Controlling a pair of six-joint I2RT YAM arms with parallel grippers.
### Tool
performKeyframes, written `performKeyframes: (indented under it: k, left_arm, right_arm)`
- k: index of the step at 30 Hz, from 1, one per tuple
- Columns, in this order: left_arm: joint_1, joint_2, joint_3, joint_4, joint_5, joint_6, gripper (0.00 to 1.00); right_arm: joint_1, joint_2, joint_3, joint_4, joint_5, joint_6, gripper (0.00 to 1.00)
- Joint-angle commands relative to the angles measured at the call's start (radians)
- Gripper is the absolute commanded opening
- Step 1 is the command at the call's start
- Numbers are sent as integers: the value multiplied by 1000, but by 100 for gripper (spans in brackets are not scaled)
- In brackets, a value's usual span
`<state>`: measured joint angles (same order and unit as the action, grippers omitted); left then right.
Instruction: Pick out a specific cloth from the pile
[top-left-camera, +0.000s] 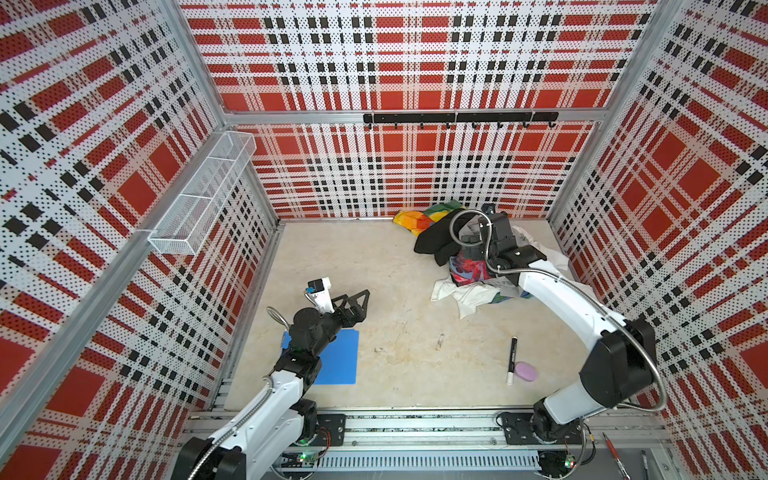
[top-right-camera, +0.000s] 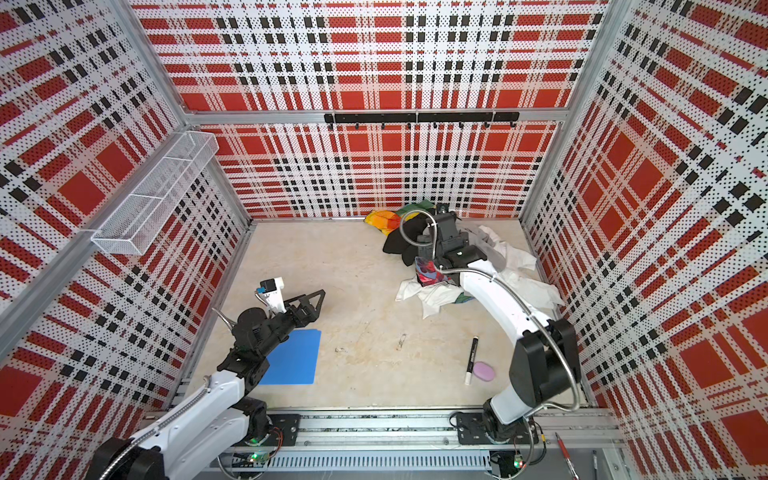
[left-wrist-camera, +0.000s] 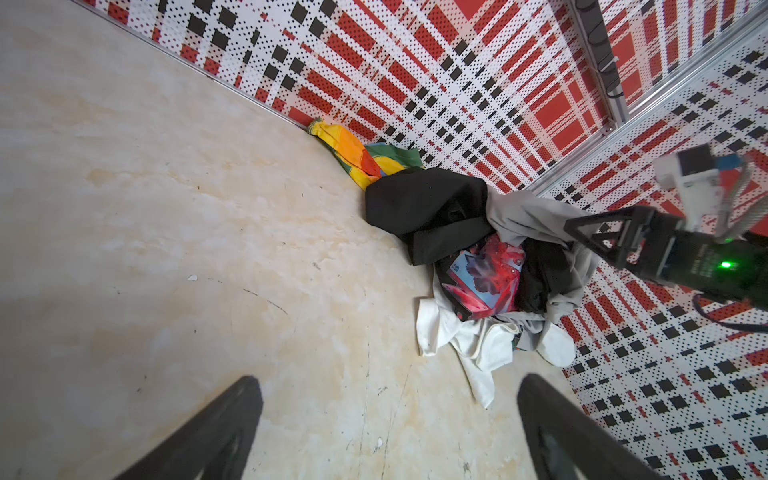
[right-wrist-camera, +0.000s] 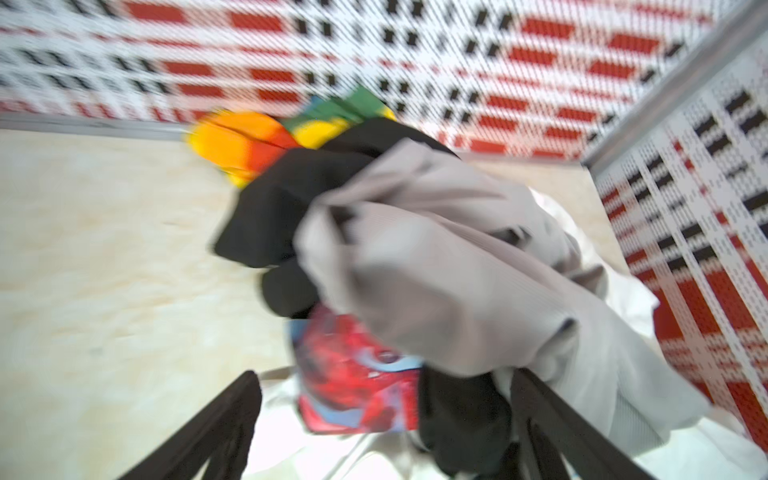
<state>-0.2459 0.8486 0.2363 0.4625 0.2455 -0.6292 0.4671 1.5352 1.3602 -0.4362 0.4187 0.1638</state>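
Cloth (left-wrist-camera: 478, 345) is mostly hidden beneath the pile (left-wrist-camera: 486, 270); right tool (right-wrist-camera: 384, 376), seen blurred, is spread wide above it; left tool (left-wrist-camera: 390, 382) is released, empty.

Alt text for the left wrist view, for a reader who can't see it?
A heap of cloths lies in the enclosure's corner: black, grey, red-patterned and rainbow pieces, with the white cloth spilling from under it onto the floor. The right pincer is at the grey garment, and the left pincer's fingers stand open over the floor.

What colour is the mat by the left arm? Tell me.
Plain blue; the mat shows best in a top view.
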Motion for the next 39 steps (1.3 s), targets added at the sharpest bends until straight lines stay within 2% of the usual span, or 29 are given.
performKeyframes:
  k: [1, 4, 7, 11, 19, 24, 30, 34, 39]
  left_arm:
    - [11, -27, 29, -4, 6, 16, 99]
    - [48, -29, 38, -17, 26, 18, 99]
    - [46, -30, 40, -18, 33, 16, 99]
    - [48, -30, 38, -21, 41, 14, 99]
    - [46, -8, 36, -20, 29, 15, 99]
    - [46, 29, 49, -17, 42, 16, 99]
    - [43, 19, 36, -12, 32, 12, 99]
    - [48, 3, 26, -13, 30, 14, 99]
    - [57, 1, 26, -15, 35, 13, 99]
  right_arm:
    - [62, -4, -4, 48, -41, -20, 100]
    - [111, 55, 5, 42, -82, -26, 100]
    - [142, 144, 40, 8, -38, -31, 100]
    - [138, 255, 85, -88, 65, -10, 100]
    - [94, 324, -26, -79, 47, -13, 100]
    - [72, 383, -17, -68, 62, -44, 100]
    - [70, 467, 14, -76, 27, -68, 97]
    - [70, 511, 22, -88, -9, -81, 83]
    - [68, 511, 23, -59, 35, -76, 32]
